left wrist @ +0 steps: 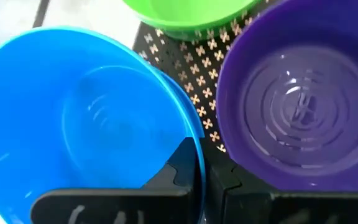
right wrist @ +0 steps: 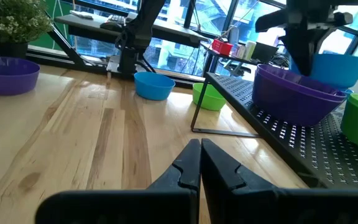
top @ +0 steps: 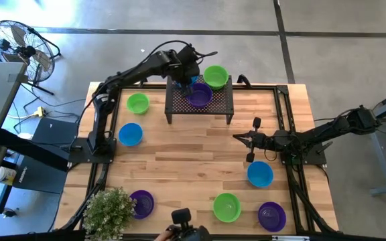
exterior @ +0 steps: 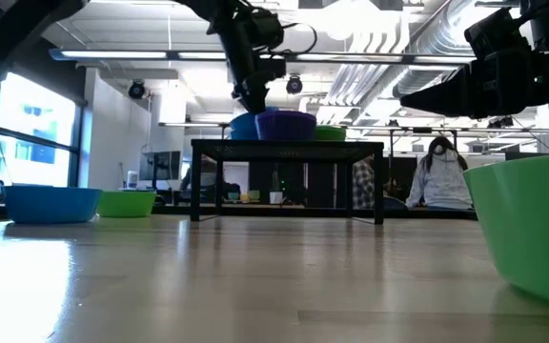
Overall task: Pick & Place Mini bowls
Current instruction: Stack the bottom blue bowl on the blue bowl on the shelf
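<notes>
High view first: we start at the left, where our left gripper [top: 190,83] hangs over the near-left part of the black perforated rack [top: 220,107] at the far edge of the table [top: 200,150]. Its fingers are pinched together on the rim of a blue mini bowl [left wrist: 73,118], one finger inside the wall and one outside, as the left wrist view shows. We judge the rim grip is used because the bowl is too wide to span. The bowl is tilted and lifted, with its lower edge beside a purple bowl [top: 200,95] that already sits on the rack just to the gripper's right. A green bowl [top: 216,75] sits beyond that, at the rack's far edge. We read this as the placing step: the blue bowl is being brought down next to the purple one, or onto it, and we cannot tell which.

To the left of this gripper and nearer us, a green bowl [top: 138,102] and a blue bowl [top: 131,134] wait on the bare wood, with a purple one [top: 141,203] by the potted plant [top: 109,211].

Moving right, our right gripper [top: 246,138] is held well above the table, well apart from the rack, fingers closed together on nothing. It seems parked to keep clear. Close by on its near side lie a blue bowl [top: 260,174], a green bowl [top: 226,207] and a purple bowl [top: 271,215], likely its share to collect.
</notes>
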### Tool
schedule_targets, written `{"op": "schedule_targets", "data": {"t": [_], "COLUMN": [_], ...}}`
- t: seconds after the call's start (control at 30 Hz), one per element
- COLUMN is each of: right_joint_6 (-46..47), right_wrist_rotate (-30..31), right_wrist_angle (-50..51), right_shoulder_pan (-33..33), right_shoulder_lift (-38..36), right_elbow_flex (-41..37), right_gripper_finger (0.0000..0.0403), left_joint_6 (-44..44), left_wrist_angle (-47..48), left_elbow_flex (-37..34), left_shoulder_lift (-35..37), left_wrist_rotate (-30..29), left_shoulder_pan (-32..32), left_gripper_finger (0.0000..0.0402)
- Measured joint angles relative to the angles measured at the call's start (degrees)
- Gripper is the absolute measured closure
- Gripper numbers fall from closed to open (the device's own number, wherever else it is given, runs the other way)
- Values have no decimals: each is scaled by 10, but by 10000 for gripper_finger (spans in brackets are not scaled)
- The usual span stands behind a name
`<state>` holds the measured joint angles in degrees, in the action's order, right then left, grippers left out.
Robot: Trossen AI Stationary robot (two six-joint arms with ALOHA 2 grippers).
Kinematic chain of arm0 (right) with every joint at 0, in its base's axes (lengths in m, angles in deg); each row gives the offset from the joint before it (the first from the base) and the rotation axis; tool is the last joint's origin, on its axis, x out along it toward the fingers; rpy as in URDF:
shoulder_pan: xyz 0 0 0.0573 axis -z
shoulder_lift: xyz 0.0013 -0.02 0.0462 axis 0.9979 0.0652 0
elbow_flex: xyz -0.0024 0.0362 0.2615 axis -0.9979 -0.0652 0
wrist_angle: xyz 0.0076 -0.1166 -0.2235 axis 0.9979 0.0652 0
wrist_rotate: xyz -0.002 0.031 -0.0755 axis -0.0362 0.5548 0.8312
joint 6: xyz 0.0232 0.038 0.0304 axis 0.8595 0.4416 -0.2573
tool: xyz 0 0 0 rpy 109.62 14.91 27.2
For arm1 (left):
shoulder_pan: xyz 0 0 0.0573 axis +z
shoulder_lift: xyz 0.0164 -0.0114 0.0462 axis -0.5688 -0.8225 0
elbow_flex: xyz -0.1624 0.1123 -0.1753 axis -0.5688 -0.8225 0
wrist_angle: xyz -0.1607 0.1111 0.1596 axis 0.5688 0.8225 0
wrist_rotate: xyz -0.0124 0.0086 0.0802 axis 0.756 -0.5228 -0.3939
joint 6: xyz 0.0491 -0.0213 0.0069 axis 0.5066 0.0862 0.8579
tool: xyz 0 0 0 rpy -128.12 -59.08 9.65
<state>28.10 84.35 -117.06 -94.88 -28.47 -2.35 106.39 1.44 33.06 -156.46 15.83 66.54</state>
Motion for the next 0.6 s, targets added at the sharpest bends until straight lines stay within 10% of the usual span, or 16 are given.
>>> {"op": "schedule_targets", "data": {"t": [0.6], "right_joint_6": [-2], "right_wrist_rotate": [0], "right_wrist_angle": [0], "right_shoulder_pan": [0], "right_shoulder_lift": [0], "right_elbow_flex": [0], "right_gripper_finger": [403], "left_joint_6": [-5], "left_wrist_angle": [19], "left_elbow_flex": [0], "left_shoulder_lift": [1], "left_wrist_rotate": [-14], "left_shoulder_pan": [0], "left_gripper_finger": [400]}}
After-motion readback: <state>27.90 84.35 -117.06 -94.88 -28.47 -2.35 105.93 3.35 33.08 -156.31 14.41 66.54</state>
